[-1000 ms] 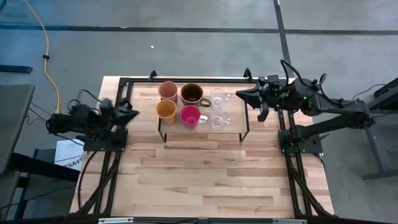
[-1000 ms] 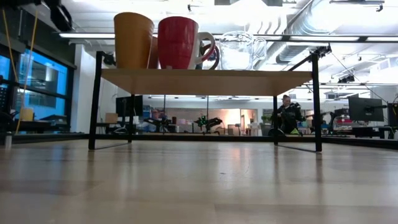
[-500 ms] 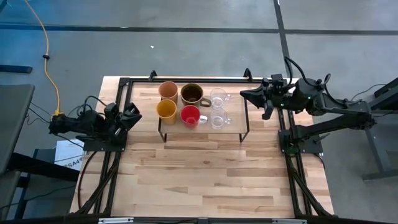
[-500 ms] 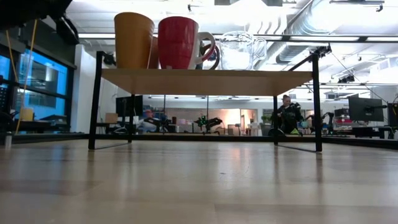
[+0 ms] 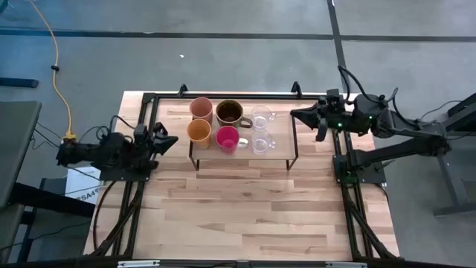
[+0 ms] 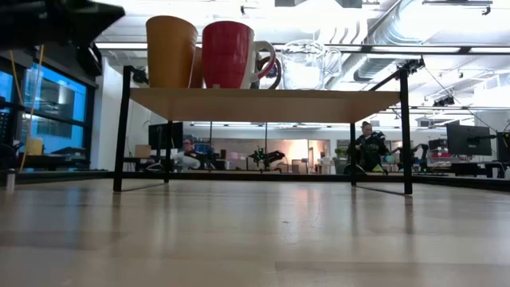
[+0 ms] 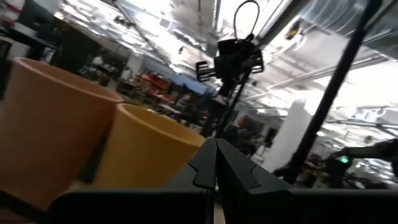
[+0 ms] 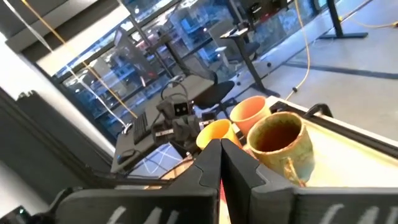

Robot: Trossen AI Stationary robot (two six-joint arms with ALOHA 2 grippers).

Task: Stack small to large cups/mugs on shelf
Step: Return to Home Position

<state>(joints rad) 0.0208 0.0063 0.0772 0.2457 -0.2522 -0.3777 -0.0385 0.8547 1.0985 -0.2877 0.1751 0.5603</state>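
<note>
On the shelf (image 6: 255,105) at the far middle of the tabletop (image 5: 245,216), all six cups stand in two rows; only parking the arms looks left.
Far row, left to right: peach cup (image 5: 201,109), brown mug (image 5: 229,112), clear mug (image 5: 261,115). Near row: yellow cup (image 5: 198,132), red cup (image 5: 227,138), second clear mug (image 5: 260,141). The left gripper (image 5: 172,140) sits near the shelf's left end, apart from it, fingers pressed together on nothing. The right gripper (image 5: 296,113) hangs off the far right corner, likewise closed and empty. Next, the left arm should move inward and the right pull outward, and both fold to rest, clear of the frame posts and cups.
</note>
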